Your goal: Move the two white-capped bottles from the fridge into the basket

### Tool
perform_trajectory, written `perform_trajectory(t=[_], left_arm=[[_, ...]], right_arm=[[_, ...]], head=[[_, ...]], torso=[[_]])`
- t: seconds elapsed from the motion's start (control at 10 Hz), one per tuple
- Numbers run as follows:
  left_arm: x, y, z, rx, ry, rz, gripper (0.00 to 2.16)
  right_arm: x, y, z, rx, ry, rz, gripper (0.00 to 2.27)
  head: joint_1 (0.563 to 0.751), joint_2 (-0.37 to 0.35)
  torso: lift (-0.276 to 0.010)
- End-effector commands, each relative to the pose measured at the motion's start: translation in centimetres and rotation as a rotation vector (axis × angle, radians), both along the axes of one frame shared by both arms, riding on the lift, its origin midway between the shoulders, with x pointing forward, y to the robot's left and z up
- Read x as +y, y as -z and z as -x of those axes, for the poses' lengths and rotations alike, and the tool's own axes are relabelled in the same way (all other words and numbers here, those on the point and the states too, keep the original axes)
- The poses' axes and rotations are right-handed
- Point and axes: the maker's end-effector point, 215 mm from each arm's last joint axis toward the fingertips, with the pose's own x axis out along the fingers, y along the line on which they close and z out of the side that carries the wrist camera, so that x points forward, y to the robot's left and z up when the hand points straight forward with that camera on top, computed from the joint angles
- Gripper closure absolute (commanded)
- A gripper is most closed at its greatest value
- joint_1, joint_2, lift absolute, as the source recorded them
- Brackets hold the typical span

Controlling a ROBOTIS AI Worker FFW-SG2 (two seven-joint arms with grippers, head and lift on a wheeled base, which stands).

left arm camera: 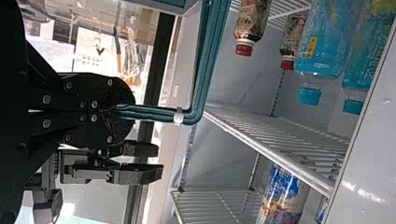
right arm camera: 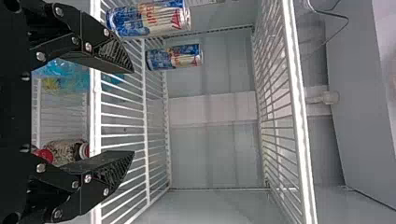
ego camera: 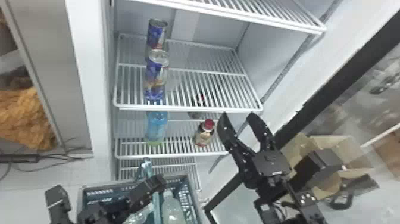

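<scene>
My left gripper (ego camera: 145,190) is low over the basket (ego camera: 190,193); in the left wrist view, the left gripper (left arm camera: 116,111) is shut on the teal basket handle (left arm camera: 159,113). Inside the basket lie a clear bottle (ego camera: 173,210) and another clear bottle (ego camera: 138,217), partly behind the left arm; their cap colours cannot be told. My right gripper (ego camera: 238,116) stands open before the fridge's right side, beside a middle shelf's front edge. In the right wrist view, the right gripper (right arm camera: 133,112) has nothing between its fingers, with a wire shelf behind.
Blue cans (ego camera: 156,73) line the left of the middle shelf (ego camera: 190,109). On the shelf below are a light-blue bottle (ego camera: 156,126) and a red-capped dark bottle (ego camera: 204,134). The fridge's left wall edge and the open door at right flank the arms.
</scene>
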Motion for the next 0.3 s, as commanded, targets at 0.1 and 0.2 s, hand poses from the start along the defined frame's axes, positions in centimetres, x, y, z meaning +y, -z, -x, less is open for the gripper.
perform_trajectory(t=[0.1, 0.2], left_arm=[[-0.05, -0.09, 0.02, -0.001, 0.001, 0.001, 1.17], [-0.04, 0.02, 0.04, 0.001, 0.001, 0.001, 1.17]], right_arm=[[0.00, 0.07, 0.05, 0.002, 0.000, 0.000, 0.47], [0.00, 0.07, 0.05, 0.002, 0.000, -0.002, 0.47]], head=[[0.695, -0.350], [0.695, -0.350]], torso=[[0.000], [0.000]])
